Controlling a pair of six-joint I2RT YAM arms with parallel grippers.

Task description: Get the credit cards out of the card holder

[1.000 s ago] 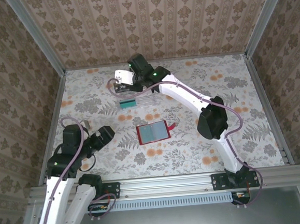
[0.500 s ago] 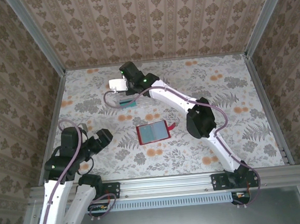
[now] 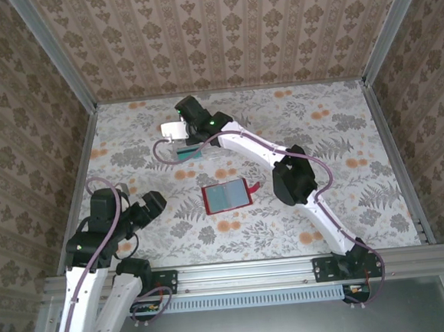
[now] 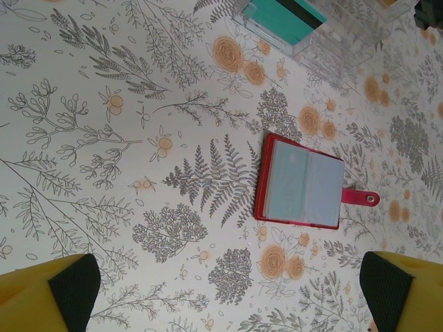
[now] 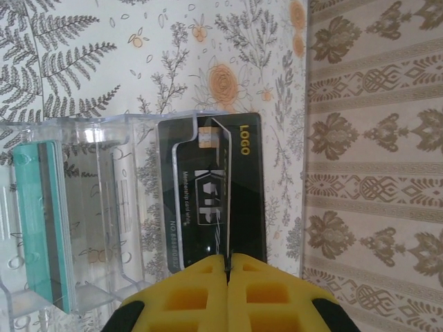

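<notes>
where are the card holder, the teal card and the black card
card holder (image 4: 304, 183), left wrist view, pale inner face
teal card (image 5: 29, 221), right wrist view, teal face
black card (image 5: 208, 207), right wrist view, printed face

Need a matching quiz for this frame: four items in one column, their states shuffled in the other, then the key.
Items
1. card holder
2. teal card
3. black card
4. left hand

States
A. open, holding nothing
B. sitting in the clear rack
C. pinched in the shut right hand
D. lying open on the table

Pairs: 1-D, 2-B, 3-C, 4-A
</notes>
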